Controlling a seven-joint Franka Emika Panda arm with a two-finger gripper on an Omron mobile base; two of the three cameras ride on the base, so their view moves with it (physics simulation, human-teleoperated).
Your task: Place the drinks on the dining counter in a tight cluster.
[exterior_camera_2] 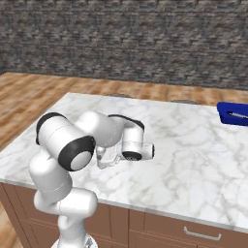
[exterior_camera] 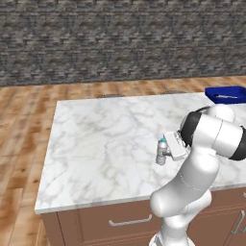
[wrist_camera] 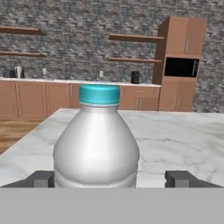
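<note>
A small clear water bottle (exterior_camera: 162, 153) with a blue cap stands upright on the white marble dining counter (exterior_camera: 105, 134), near its front edge. In the hand view the bottle (wrist_camera: 96, 144) rises close up between the two dark fingertips. My gripper (exterior_camera: 166, 151) reaches sideways around it, level with the counter top (wrist_camera: 183, 135). The jaws stand wider than the bottle: the right fingertip (wrist_camera: 183, 178) is clearly apart from it, the left fingertip (wrist_camera: 41, 178) sits just beside its wall. The gripper (wrist_camera: 113, 179) is open and holds nothing. In the right base view my own arm covers part of the hand.
A flat blue tray (exterior_camera: 226, 93) (exterior_camera_2: 235, 114) lies at the counter's far right. Brown drawers (exterior_camera: 125, 218) with metal handles run below the front edge. Wooden floor surrounds the island, with a stone wall behind. Far cabinets (wrist_camera: 179, 94) and shelves show in the hand view.
</note>
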